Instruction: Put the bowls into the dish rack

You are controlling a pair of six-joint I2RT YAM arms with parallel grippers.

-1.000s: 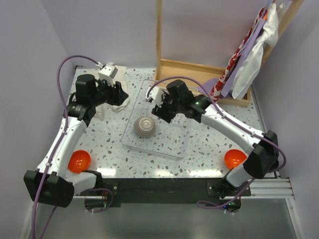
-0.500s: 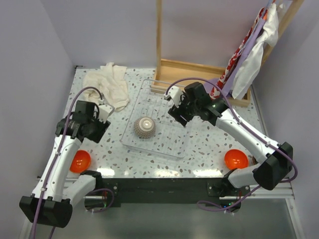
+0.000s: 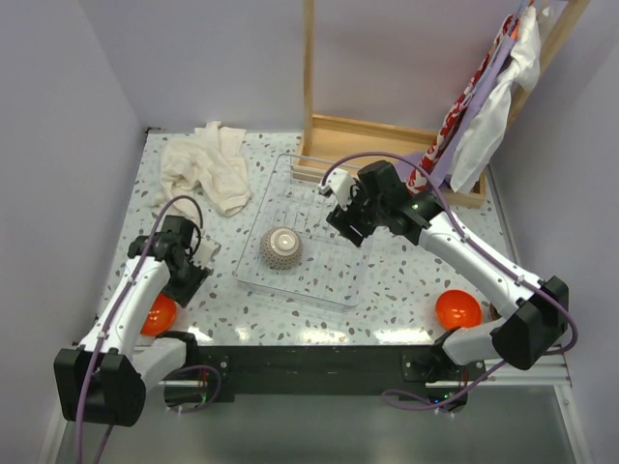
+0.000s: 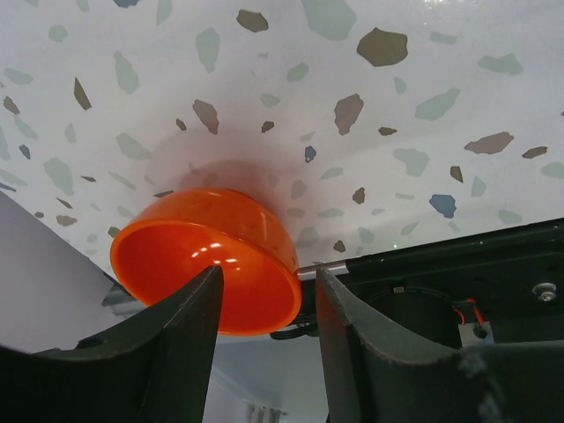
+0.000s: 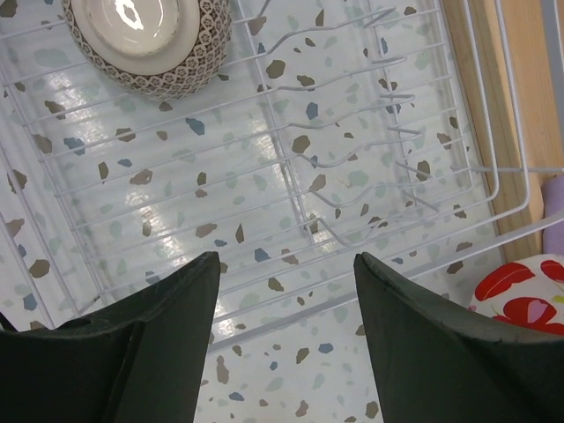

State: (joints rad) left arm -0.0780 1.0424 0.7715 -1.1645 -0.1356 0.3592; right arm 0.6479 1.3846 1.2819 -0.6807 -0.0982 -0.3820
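An orange bowl [image 3: 158,315] sits at the near left table edge. In the left wrist view the orange bowl [image 4: 207,256] lies tilted with its opening toward the camera. My left gripper [image 4: 269,295] is open just above it, its right rim between the fingers, not gripped; the gripper also shows in the top view [image 3: 186,279]. A dark-patterned bowl with a pale foot ring [image 3: 281,247] lies upside down in the clear wire dish rack [image 3: 329,280]. My right gripper [image 3: 349,229] hovers open and empty over the rack [image 5: 370,150], right of that bowl [image 5: 145,40]. A second orange bowl [image 3: 456,308] sits near right.
A crumpled white cloth [image 3: 208,169] lies at the far left. A wooden frame [image 3: 387,135] stands behind the rack, with hanging cloths [image 3: 484,97] at the far right. The black front rail [image 4: 458,273] runs just past the left bowl.
My left arm has swung back from the white cloth to the near-left orange bowl and lowered over it. My right gripper moved slightly right from the patterned bowl, then held still.
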